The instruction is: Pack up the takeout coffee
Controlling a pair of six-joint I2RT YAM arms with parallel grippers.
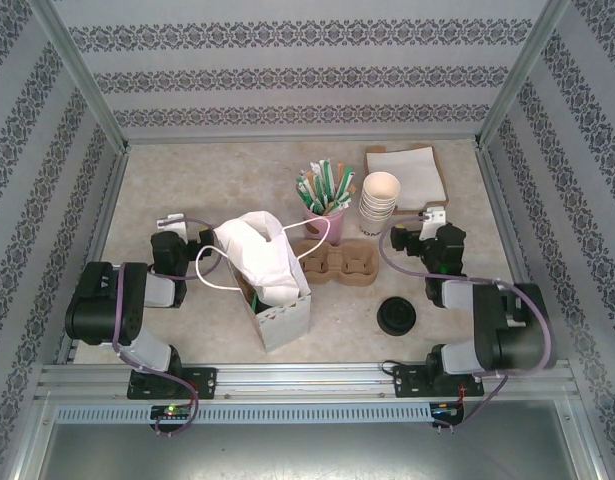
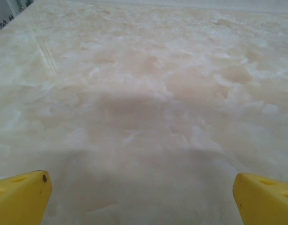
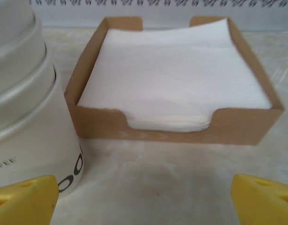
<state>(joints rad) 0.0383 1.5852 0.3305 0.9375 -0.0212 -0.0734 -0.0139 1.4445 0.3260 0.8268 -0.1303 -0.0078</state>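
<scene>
The worktop [image 1: 187,180] is a pale, cream-and-beige marbled surface, closed in on three sides by walls [image 1: 287,80] papered in grey ornamental stripes, with an aluminium frame [image 1: 307,385] along the near edge. Near the middle stands a white paper bag [image 1: 287,315] with loop handles, its top crumpled. Just behind it and to its right lies a brown cardboard cup carrier [image 1: 339,263]. Farther back are a pink cup [image 1: 325,218] full of green and white sticks, a stack of cream cups [image 1: 379,205] and a brown napkin tray [image 3: 242,126] filled with white napkins [image 3: 176,70]. Black round cup lids lie on the bare worktop to the right of the bag, in front of the carrier and close to the right arm, outside the bag. The left gripper [image 2: 141,199] is spread wide and empty, low over bare worktop left of the bag. The right gripper [image 3: 144,206] is also spread wide with nothing in it, facing the napkin tray, with the cup stack just to its left. The lowest cup carries dark print, two round letter shapes and a line of small characters, too cropped to read.
</scene>
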